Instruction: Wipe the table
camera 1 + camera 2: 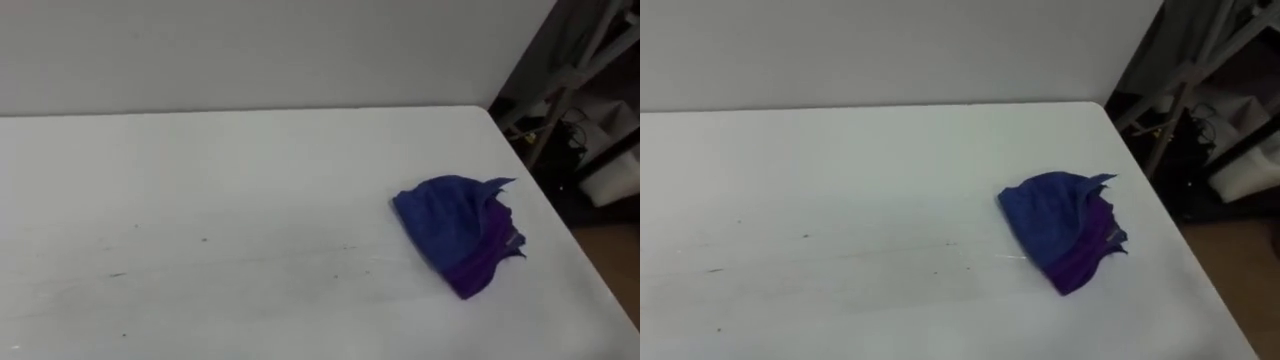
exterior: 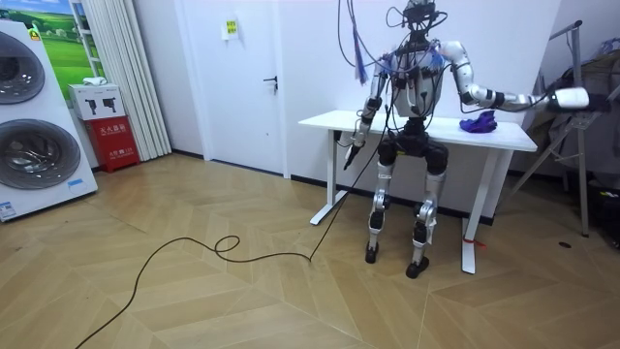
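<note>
A crumpled blue and purple cloth [image 1: 455,230] [image 1: 1060,228] lies on the white table [image 1: 230,190] near its right edge, with nothing touching it. In the room view I stand at the table's [image 2: 407,123] front edge with my back to the camera, and the cloth [image 2: 479,121] lies towards the room view's right. My right hand [image 2: 572,97] is stretched out sideways past the table's right end, above and beyond the cloth. My left hand [image 2: 353,147] hangs low beside the table's left end.
A white wall runs along the table's far edge. A dark metal rack [image 1: 585,90] with cables stands on the floor beyond the table's right edge. In the room view, washing machines [image 2: 34,121] and a red box [image 2: 107,141] stand far to the left.
</note>
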{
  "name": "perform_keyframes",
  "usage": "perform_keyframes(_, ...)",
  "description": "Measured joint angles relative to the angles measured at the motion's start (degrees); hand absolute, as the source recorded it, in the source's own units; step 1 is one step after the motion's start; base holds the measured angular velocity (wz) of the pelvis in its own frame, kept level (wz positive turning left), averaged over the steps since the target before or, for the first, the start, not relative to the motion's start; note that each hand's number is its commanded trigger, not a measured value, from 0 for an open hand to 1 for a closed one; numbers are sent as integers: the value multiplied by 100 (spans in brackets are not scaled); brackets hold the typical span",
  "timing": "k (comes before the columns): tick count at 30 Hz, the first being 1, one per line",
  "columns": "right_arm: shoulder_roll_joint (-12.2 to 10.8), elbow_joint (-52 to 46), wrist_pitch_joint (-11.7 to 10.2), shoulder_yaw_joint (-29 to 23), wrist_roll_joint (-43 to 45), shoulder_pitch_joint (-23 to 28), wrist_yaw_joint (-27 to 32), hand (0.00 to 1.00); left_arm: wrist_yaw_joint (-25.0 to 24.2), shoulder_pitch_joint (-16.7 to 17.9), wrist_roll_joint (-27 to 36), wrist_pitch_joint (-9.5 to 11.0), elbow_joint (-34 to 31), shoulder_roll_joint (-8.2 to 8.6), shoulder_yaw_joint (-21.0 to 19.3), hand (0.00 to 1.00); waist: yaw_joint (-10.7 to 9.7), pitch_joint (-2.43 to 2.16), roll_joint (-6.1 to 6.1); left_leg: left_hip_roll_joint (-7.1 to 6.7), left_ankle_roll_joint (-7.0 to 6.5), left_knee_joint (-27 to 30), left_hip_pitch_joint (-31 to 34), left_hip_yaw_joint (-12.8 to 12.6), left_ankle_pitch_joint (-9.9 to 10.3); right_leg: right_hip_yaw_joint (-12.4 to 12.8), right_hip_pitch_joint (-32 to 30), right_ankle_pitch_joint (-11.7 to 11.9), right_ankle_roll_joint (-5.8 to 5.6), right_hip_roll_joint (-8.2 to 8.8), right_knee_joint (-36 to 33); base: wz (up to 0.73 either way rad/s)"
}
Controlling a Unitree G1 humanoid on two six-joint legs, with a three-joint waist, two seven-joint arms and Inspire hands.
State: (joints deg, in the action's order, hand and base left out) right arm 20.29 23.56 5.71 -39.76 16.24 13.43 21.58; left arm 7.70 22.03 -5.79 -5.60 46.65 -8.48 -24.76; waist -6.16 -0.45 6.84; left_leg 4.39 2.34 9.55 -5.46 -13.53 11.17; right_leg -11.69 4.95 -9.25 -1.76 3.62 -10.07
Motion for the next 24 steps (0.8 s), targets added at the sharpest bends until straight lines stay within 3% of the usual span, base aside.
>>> perform_keyframes(4, 0, 1449, 68, -5, -642, 124, 24, 0, 7, -4, 4, -34, -1, -11, -107, 0, 0, -24, 33, -4, -2, -3, 15, 20, 2, -3, 13, -6, -7, 5, 23, 2)
perform_keyframes(9, -1, 2702, 197, 20, -1068, 225, -109, 0, 5, 5, 65, -66, -22, -12, -105, 0, 8, -16, 31, -10, -3, -11, -7, 21, 3, -32, 37, -26, -20, 12, 28, 1)
perform_keyframes(13, -9, 3616, 216, 31, -1385, 250, -418, 0, -44, -48, -8, -117, -25, -58, -96, 0, -98, -15, 46, -20, 1, 20, -19, 167, 8, -96, 94, -67, -22, 19, 45, 14)
perform_keyframes(18, -132, 4430, 404, 888, -1418, 369, -952, 0, -84, -280, -113, -137, 387, -104, 213, 0, 27, -3, -82, -19, 2, 34, -17, 187, 11, -136, 105, -71, -19, 18, 40, 1)
perform_keyframes(20, -387, 4585, 521, 1303, -1366, 366, -1189, 0, -88, -340, -114, -148, 404, -99, 410, 0, 59, -11, -141, -19, 3, 60, 1, 253, 13, -215, 127, -76, -14, 25, 44, 13)
perform_keyframes(24, -674, 4789, 579, 1797, -1331, 286, -1528, 0, -61, -382, -114, -148, 409, -59, 689, 0, 153, -3, -298, -25, 5, 88, -23, 275, 13, -244, 154, -84, -9, 28, 38, 4)
